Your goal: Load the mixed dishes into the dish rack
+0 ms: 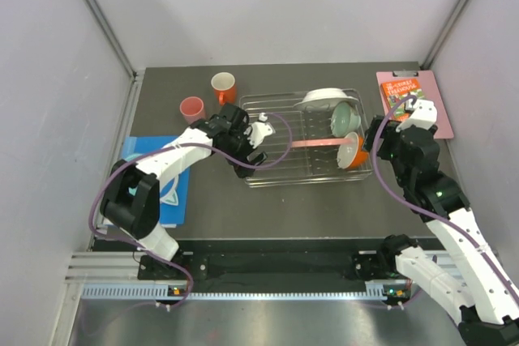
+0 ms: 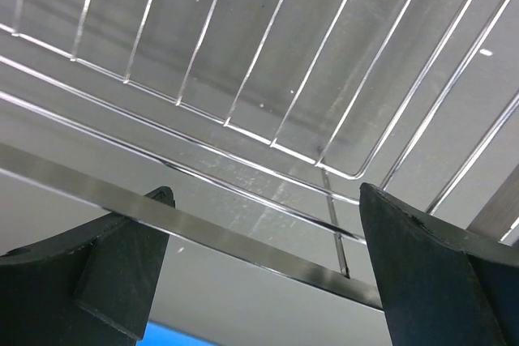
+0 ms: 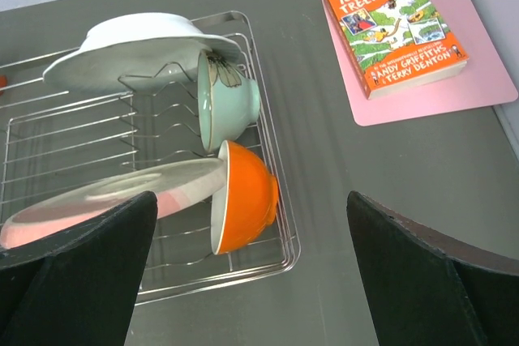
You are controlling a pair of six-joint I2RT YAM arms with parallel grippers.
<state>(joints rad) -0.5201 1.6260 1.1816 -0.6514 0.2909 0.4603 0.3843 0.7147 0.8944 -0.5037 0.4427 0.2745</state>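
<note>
Left pincer [image 2: 263,228] and right pincer [image 1: 375,140] gaped empty; snagging the dish rack [image 2: 243,119] rim could topple the pink-and-cream plate [image 3: 122,194].

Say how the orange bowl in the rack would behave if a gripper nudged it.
The orange bowl stands on edge in the dish rack, so a nudge would probably rock or roll it. Its glossy surface looks slippery. The pink plate seems to lean on it and may shift too.
</note>
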